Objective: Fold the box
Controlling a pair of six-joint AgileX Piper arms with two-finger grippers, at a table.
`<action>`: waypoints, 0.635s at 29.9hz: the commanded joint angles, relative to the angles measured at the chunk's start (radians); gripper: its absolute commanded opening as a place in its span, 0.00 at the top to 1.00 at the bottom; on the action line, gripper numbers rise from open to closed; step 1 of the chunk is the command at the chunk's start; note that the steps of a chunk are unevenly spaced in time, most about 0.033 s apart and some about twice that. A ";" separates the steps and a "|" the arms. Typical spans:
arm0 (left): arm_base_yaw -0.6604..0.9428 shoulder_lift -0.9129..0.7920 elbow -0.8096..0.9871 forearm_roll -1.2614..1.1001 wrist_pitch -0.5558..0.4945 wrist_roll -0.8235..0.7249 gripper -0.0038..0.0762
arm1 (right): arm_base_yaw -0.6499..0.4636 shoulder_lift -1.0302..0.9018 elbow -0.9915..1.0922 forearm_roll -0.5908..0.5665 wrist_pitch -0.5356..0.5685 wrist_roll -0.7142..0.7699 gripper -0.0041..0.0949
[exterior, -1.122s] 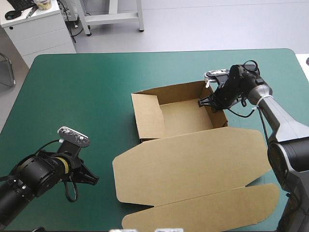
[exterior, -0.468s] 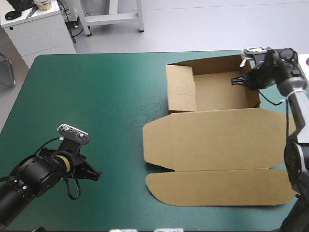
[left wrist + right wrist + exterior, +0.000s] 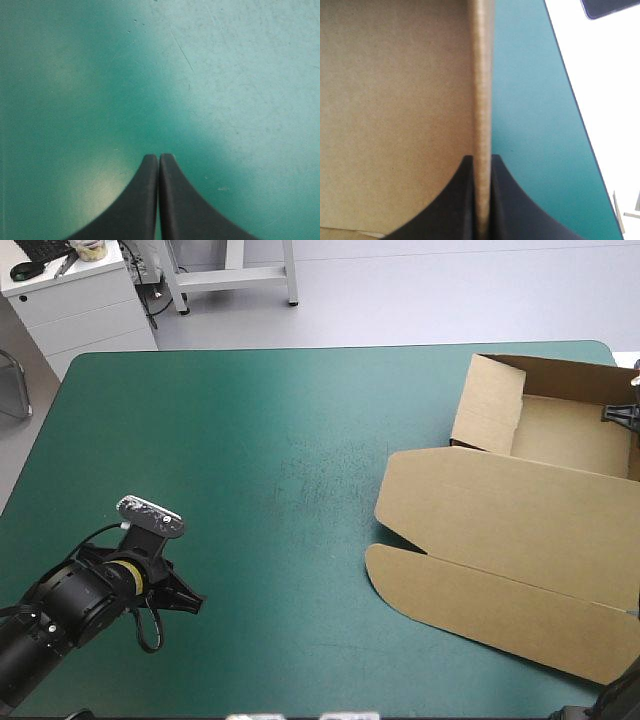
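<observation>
— Where is the box (image 3: 510, 520)?
— At the right side of the counter (image 3: 250, 440), toward the far corner. It runs out of the high view at the right edge. The tray (image 3: 565, 435) is open, with its walls up. The lid (image 3: 500, 495) lies flat on the near side, and its long flap (image 3: 480, 605) is spread out toward the robot.
— And the right tool (image 3: 481, 161)?
— It is pinched onto the box. One upright wall (image 3: 482, 90) stands edge-on between the two black fingers. The tray's floor is on one side of that wall, and the teal-green cover (image 3: 530, 125) and the counter's edge are on the other.
— The left tool (image 3: 159, 159)?
— Closed on nothing, fingers meeting in a point. It hangs low over bare cover near the counter's front left, well apart from the box.
</observation>
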 commanded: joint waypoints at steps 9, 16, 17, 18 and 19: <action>-0.005 -0.008 -0.027 0.039 -0.026 -0.007 0.96 | -0.071 0.019 -0.034 0.039 -0.003 -0.033 0.77; -0.005 -0.008 -0.027 0.037 -0.017 -0.007 0.96 | -0.071 0.014 -0.040 -0.016 -0.025 0.040 0.19; -0.005 -0.008 -0.027 0.037 -0.015 -0.007 0.96 | -0.071 0.011 -0.045 -0.037 -0.020 0.053 0.15; -0.005 -0.008 -0.027 0.037 -0.015 -0.007 0.96 | -0.071 0.005 -0.053 -0.044 -0.012 0.056 0.14; -0.005 -0.008 -0.027 0.037 -0.015 -0.007 0.96 | -0.071 -0.001 -0.065 -0.046 0.002 0.047 0.15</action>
